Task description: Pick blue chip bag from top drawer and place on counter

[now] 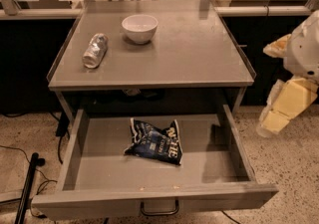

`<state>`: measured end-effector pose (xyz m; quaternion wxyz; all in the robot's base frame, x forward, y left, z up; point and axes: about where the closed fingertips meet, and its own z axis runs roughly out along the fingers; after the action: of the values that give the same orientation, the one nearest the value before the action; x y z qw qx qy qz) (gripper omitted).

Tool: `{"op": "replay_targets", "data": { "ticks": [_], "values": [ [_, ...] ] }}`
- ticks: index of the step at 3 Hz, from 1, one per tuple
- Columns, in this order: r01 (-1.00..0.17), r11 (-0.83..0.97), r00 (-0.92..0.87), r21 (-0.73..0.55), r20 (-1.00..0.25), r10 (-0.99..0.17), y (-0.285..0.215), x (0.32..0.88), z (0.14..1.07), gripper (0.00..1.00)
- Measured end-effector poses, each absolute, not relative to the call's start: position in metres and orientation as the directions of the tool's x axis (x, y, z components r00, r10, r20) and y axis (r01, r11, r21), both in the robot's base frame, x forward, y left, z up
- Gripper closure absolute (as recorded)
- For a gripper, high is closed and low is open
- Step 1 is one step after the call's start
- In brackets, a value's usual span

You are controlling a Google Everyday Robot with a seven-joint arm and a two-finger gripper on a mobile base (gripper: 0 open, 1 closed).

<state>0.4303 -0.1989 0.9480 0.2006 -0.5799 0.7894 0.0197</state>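
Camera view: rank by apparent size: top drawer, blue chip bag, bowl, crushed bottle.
1. top drawer
2. blue chip bag, though it sits nearer the camera
3. bowl and crushed bottle: look alike, not ranked
The gripper hangs right of the drawer.

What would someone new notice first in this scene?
The open top drawer pulled out toward the camera, with the blue chip bag lying crumpled near its middle. On the counter above sit a white bowl and a crushed bottle to its left. The pincer hangs off to the right, outside the drawer.
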Motion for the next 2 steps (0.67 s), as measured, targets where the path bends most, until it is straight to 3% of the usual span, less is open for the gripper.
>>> {"op": "replay_targets", "data": {
  "ticks": [2],
  "values": [
    [-0.912, 0.378, -0.268, -0.156, -0.472, -0.84, -0.139, 0.432, 0.87, 0.0]
  ]
}}
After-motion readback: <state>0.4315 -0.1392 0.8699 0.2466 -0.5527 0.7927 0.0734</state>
